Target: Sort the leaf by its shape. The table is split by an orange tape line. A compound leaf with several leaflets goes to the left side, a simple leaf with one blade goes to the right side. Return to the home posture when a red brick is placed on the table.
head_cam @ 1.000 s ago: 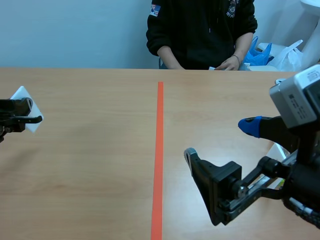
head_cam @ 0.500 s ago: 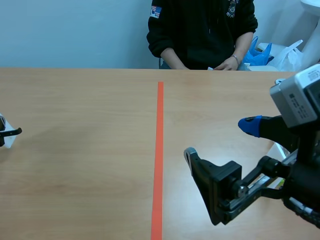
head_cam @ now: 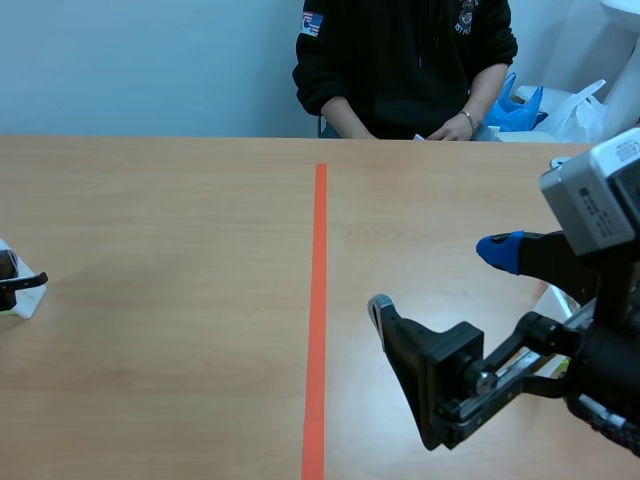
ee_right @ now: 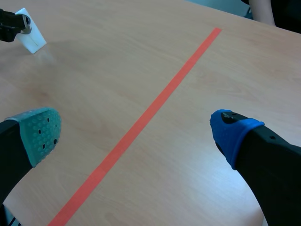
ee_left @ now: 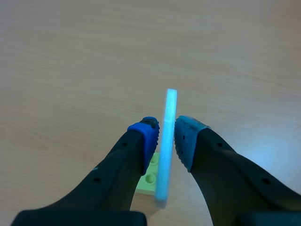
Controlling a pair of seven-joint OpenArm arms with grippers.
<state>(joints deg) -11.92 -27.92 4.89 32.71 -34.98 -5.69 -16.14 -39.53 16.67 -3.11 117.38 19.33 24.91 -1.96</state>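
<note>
A white card point(ee_left: 167, 141) stands edge-on on a light green brick base point(ee_left: 149, 178), so its face and any leaf on it are hidden. My left gripper point(ee_left: 167, 136) is shut on the card, one blue pad on each side. In the scene view the card point(head_cam: 28, 302) and left gripper point(head_cam: 8, 275) sit low at the table's far left edge. The right wrist view shows the same card point(ee_right: 31, 40) far off. My right gripper point(head_cam: 437, 282) hangs open and holds nothing, right of the orange tape line point(head_cam: 318, 300), its fingers wide apart point(ee_right: 136, 134).
A person point(head_cam: 400, 60) sits across the table with both hands at its far edge. Blue and white bags point(head_cam: 560, 108) lie at the back right. A small white object point(head_cam: 555, 300) shows partly behind my right arm.
The left gripper has carried the card further left and down, from above the table to low at its left edge. The right arm has not moved.
</note>
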